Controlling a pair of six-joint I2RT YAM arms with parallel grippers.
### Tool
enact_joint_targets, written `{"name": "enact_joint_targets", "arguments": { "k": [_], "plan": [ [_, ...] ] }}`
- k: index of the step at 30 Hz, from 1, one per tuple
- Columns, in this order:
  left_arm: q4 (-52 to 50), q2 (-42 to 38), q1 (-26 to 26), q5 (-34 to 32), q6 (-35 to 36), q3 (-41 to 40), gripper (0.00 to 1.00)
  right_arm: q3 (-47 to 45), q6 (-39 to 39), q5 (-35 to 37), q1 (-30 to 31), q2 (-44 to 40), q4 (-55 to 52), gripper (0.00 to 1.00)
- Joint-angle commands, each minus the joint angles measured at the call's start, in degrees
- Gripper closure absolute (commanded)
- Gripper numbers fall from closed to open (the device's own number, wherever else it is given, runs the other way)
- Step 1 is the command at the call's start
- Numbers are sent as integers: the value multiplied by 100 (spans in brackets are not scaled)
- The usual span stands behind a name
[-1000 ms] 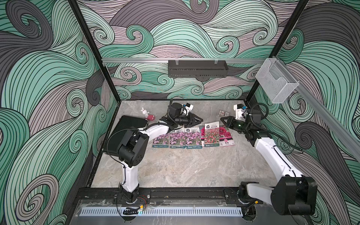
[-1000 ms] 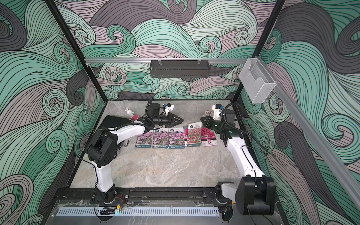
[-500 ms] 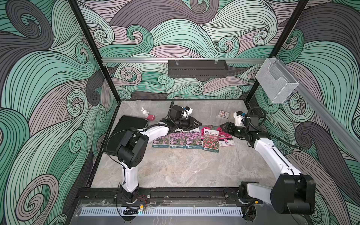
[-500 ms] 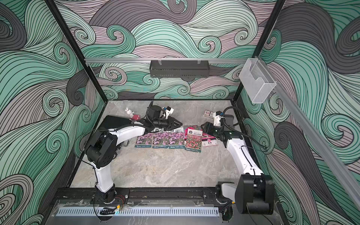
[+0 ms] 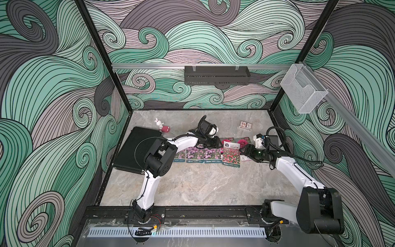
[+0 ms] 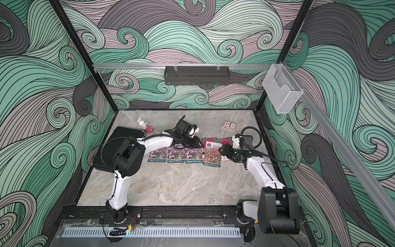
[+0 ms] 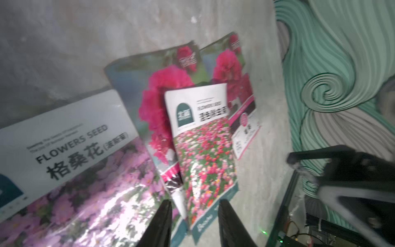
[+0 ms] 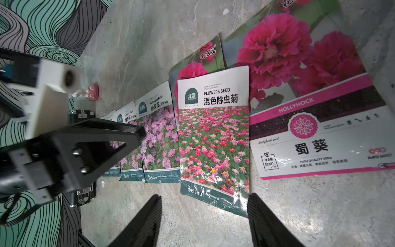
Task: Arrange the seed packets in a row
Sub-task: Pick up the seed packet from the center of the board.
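Seed packets (image 5: pixel 195 153) lie flat in a line at mid-frame in both top views; the red-pink packet (image 5: pixel 231 156) overlaps two magenta packets (image 5: pixel 242 141). Right gripper (image 8: pixel 204 196): jaws wide, empty. Left gripper (image 7: pixel 195 202): jaws partly apart, empty.

Three seed packets (image 5: pixel 195 153) have purple-pink flowers. The fourth packet (image 5: pixel 231 156) is red and pink. The walls (image 5: pixel 53 96) have green and grey swirls.
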Motion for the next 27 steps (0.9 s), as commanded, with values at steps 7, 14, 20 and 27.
{"name": "enact_joint_targets", "arguments": {
  "k": [7,14,20,27],
  "plan": [
    [0,385,-105,-265,356,387,62,-131,82,-237,-2,513,612,34],
    [-91,526,-234,-320,392,634,62,-99,82,-308,-3,639,695,34],
    [-55,577,-327,-338,376,708,62,-79,80,-329,-2,642,714,34],
    [-48,672,-462,-446,383,780,62,-117,82,-338,-1,509,746,34]
  ]
}}
